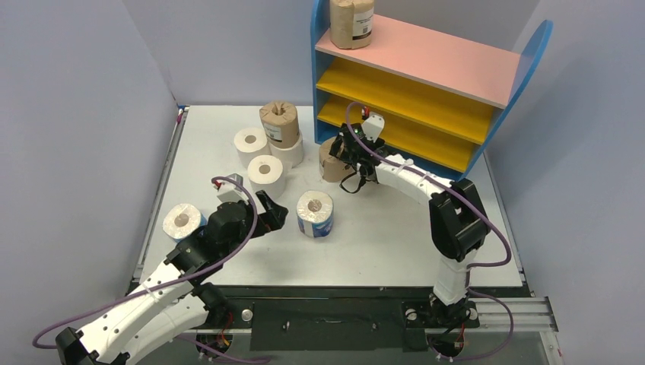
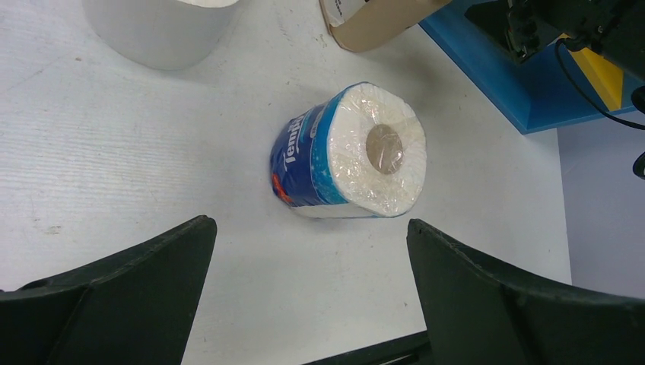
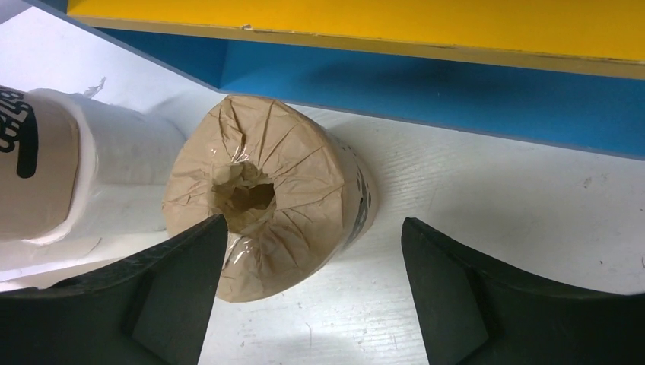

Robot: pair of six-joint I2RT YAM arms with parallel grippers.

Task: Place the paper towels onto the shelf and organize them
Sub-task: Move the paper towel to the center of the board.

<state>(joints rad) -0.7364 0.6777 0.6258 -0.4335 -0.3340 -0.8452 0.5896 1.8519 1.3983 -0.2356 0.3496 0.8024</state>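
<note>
**Both end effectors released, rolls unheld**

Top: one brown roll (image 1: 352, 23) stands on the shelf (image 1: 426, 57)'s pink board.
Left wrist: left end effector (image 2: 308, 224) spread wide, Tempo roll (image 2: 350, 152) on the table (image 2: 114, 152) just ahead.
Right wrist: right end effector (image 3: 313, 222) spread, straddling a second brown roll (image 3: 266, 198).

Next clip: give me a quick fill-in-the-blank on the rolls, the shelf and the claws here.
1. The lone shelved roll stands on the top, ____-coloured board of the shelf.
2. The open left claw faces the Tempo roll, wrapped in white and ____.
3. The open right claw hovers over the roll by the shelf's foot, whose wrapping is ____.
Missing words: pink; blue; brown.
</note>
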